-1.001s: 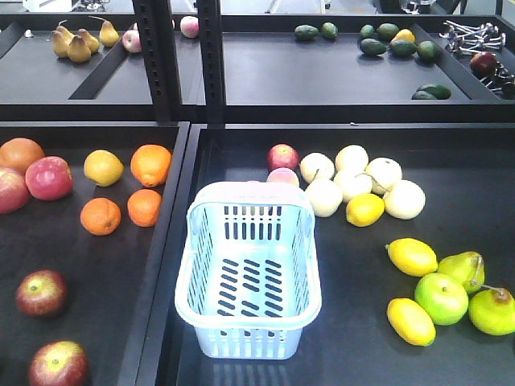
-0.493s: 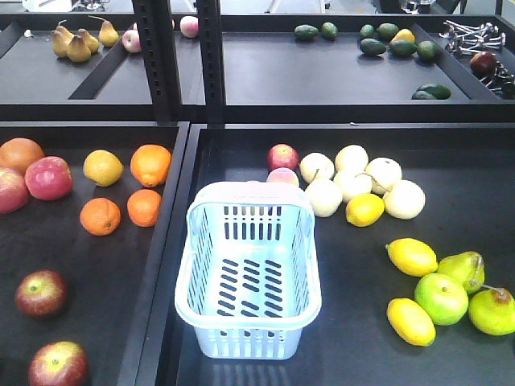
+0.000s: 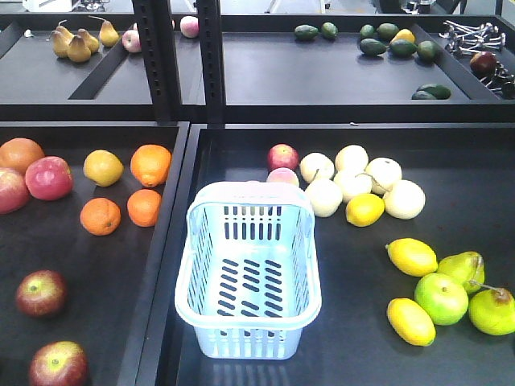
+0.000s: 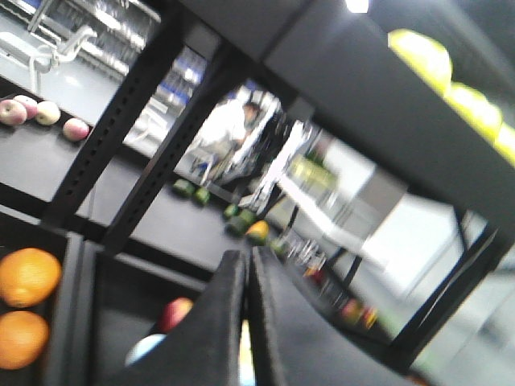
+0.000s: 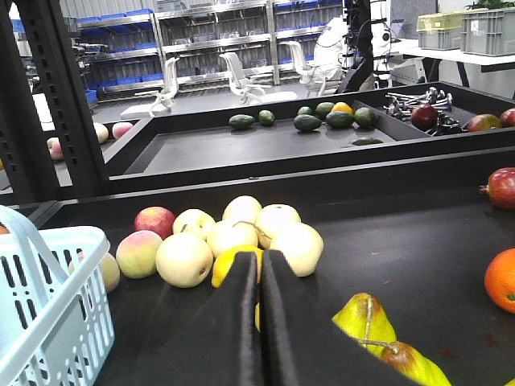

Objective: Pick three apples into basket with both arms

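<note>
Well left of the basket (image 3: pixel 245 344) lie two apples (image 3: pixel 40 292) (image 3: pixel 58 363)

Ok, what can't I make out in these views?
Front view: both arms out of frame; the nearest dark apple is cut by the bottom edge.
Left wrist: tilted, blurred; the left gripper blocks the lower middle.
Right wrist: the right gripper covers part of a lemon; the left edge cuts the basket.

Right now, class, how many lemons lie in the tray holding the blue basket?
3 lemons: one against the pale fruit pile, one beside the green pear, one frontmost, beside the green apple. The basket may hide more.
</note>
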Robot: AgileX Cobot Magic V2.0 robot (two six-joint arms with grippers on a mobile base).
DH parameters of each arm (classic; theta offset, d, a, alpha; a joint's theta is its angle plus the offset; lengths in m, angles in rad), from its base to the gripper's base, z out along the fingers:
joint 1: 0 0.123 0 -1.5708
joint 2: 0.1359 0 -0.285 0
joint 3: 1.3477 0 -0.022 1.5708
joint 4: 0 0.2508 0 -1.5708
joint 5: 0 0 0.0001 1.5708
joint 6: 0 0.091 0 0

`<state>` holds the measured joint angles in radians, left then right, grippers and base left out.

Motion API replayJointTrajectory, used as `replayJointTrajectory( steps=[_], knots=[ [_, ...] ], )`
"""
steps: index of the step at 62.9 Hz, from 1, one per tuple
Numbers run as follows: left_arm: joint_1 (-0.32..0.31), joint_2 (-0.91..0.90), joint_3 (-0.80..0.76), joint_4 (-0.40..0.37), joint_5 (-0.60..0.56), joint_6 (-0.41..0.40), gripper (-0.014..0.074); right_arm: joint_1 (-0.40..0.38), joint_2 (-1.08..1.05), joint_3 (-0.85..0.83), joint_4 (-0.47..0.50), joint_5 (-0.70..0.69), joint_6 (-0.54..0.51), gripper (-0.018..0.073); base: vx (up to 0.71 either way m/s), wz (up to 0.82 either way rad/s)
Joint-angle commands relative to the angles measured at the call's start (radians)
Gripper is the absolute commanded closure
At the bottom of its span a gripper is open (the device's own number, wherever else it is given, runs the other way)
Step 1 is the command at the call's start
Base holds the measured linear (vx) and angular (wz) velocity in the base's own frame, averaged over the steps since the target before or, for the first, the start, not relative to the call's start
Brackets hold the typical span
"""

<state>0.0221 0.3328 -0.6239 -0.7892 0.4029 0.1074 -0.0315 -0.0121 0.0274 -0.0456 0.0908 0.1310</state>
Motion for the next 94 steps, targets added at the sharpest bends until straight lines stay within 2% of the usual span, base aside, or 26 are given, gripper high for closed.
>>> replayJointTrajectory(
  steps=[1, 8, 21, 23, 29, 35, 41, 46, 50, 62, 70, 82, 94],
  knots=[
    [-0.001, 0.125, -0.1, -0.084, 0.02, 0.173, 0.0603, -0.007, -0.013, 0.013, -0.01, -0.077, -0.005, 0.0564, 0.0, 0.0],
    [-0.001, 0.252, -0.175, -0.177, 0.104, 0.354, 0.0603, -0.007, -0.013, 0.013, -0.01, -0.078, -0.005, 0.0564, 0.0, 0.0],
    [-0.001, 0.513, -0.3, -0.399, 0.274, 0.804, 0.0557, -0.007, -0.013, 0.013, -0.01, -0.078, -0.005, 0.0564, 0.0, 0.0],
    [-0.001, 0.558, -0.324, -0.43, 0.308, 0.871, 0.0532, -0.007, -0.013, 0.013, -0.01, -0.078, -0.005, 0.0564, 0.0, 0.0],
    [-0.001, 0.673, -0.394, -0.488, 0.393, 0.997, 0.0416, -0.007, -0.013, 0.013, -0.01, -0.078, -0.005, 0.0564, 0.0, 0.0],
    [-0.012, 0.795, -0.471, -0.485, 0.454, 1.079, 0.026, -0.007, -0.013, 0.013, -0.01, -0.078, -0.005, 0.0564, 0.0, 0.0],
    [-0.044, 0.901, -0.554, -0.473, 0.469, 1.136, 0.0101, -0.007, -0.013, 0.013, -0.01, -0.078, -0.005, 0.0564, 0.0, 0.0],
    [-0.078, 0.993, -0.618, -0.456, 0.487, 1.198, 0.0013, -0.007, -0.013, 0.013, -0.01, -0.078, -0.005, 0.0564, 0.0, 0.0],
    [-0.115, 1.058, -0.68, -0.429, 0.506, 1.237, -0.0023, -0.007, -0.013, 0.013, -0.01, -0.078, -0.005, 0.0564, 0.0, 0.0],
    [-0.228, 1.232, -0.829, -0.267, 0.535, 1.249, 0.0013, -0.007, -0.013, 0.013, -0.01, -0.078, -0.005, 0.0564, 0.0, 0.0],
    [-0.274, 1.32, -0.894, -0.174, 0.533, 1.249, 0.0049, -0.007, -0.013, 0.013, -0.01, -0.078, -0.005, 0.0564, 0.0, 0.0],
    [-0.308, 1.409, -0.933, -0.158, 0.523, 1.249, 0.0057, -0.007, -0.013, 0.013, -0.01, -0.077, -0.005, 0.0564, 0.0, 0.0],
    [-0.309, 1.462, -0.937, -0.155, 0.527, 1.249, 0.0057, -0.007, -0.013, 0.013, -0.01, -0.077, -0.005, 0.0564, 0.0, 0.0]
  ],
)
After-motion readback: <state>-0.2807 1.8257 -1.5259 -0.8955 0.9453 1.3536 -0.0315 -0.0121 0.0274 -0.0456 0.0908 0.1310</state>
